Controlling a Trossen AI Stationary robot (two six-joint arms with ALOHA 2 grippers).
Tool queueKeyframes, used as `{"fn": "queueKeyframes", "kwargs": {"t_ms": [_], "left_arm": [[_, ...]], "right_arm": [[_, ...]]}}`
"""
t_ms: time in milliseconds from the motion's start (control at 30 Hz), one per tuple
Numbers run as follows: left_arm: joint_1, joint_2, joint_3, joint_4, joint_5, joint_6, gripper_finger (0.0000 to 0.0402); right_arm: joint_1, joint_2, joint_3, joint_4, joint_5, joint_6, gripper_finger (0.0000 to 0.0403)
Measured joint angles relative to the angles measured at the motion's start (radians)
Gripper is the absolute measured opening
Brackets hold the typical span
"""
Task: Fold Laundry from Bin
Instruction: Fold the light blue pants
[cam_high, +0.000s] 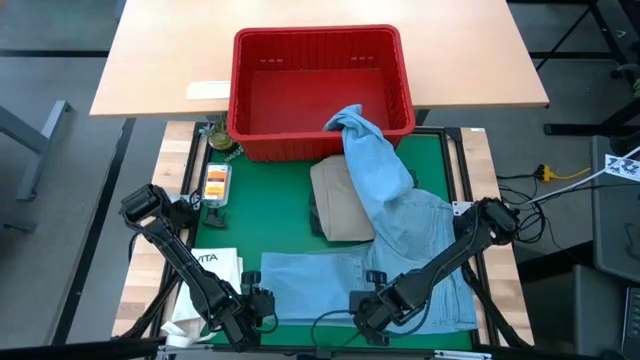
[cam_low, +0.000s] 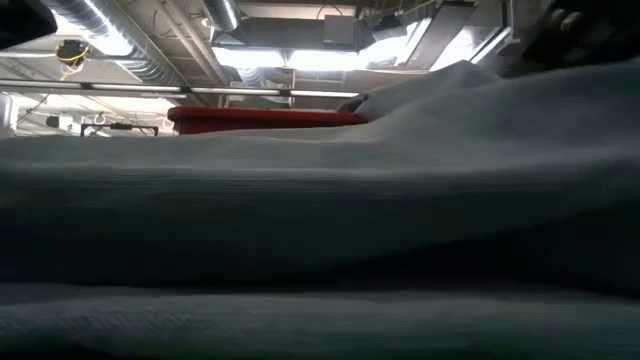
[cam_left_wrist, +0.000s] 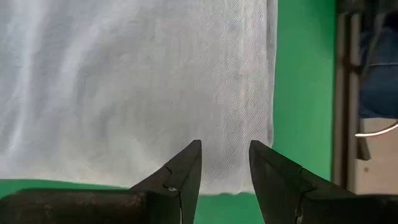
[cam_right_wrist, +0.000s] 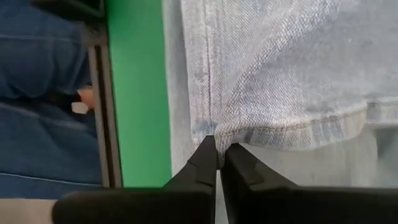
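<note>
Because the light blue denim jeans are soft but fairly heavy cloth, I'd say they will sag and drag rather than slide, and a stitched hem is the firmest place to pinch them. That is where the right gripper sits: its fingers are pressed together on the hem edge, holding the denim at the mat's near side. The left gripper, off to the side of it, hovers part-open over the pale folded section with bare green mat just past the cloth's edge, gripping nothing. Beyond both grippers the jeans run up and drape over the rim of the red bin, beside a khaki-tan garment. Cloth fills the lower part of the low view, and how many layers the right fingers caught is hidden
</note>
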Motion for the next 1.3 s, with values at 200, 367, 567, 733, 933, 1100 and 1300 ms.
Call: {"fn": "queueKeyframes", "kwargs": {"t_ms": [200, 367, 567, 733, 933, 1100, 1300], "left_arm": [[0.012, -0.022, 0.0, 0.0, -0.016, 0.0, 0.0128], [0.032, -0.017, 0.0, 0.005, -0.007, 0.0, 0.0128], [0.035, -0.016, 0.0, 0.006, 0.022, 0.0, 0.0128], [0.032, 0.002, 0.0, 0.052, 0.021, 0.001, 0.0128], [0.019, 0.054, 0.0, 0.069, 0.026, 0.0, 0.0128], [0.016, 0.075, 0.0, 0.077, 0.03, 0.001, 0.0128], [0.016, 0.134, 0.0, 0.08, 0.077, 0.058, 0.0128]], "right_arm": [[0.033, -0.009, 0.0, -0.028, -0.035, 0.027, 0.0012], [0.066, -0.002, 0.0, -0.04, -0.037, 0.05, 0.0005], [0.084, -0.001, 0.0, -0.05, -0.057, 0.094, 0.0008], [0.089, 0.0, 0.0, -0.049, 0.0, 0.093, 0.0011], [0.089, 0.0, 0.0, -0.049, 0.006, 0.067, 0.0011], [0.089, 0.0, 0.0, -0.049, -0.042, 0.064, 0.0012], [0.089, 0.025, 0.0, -0.043, -0.074, 0.064, 0.0012]]}}
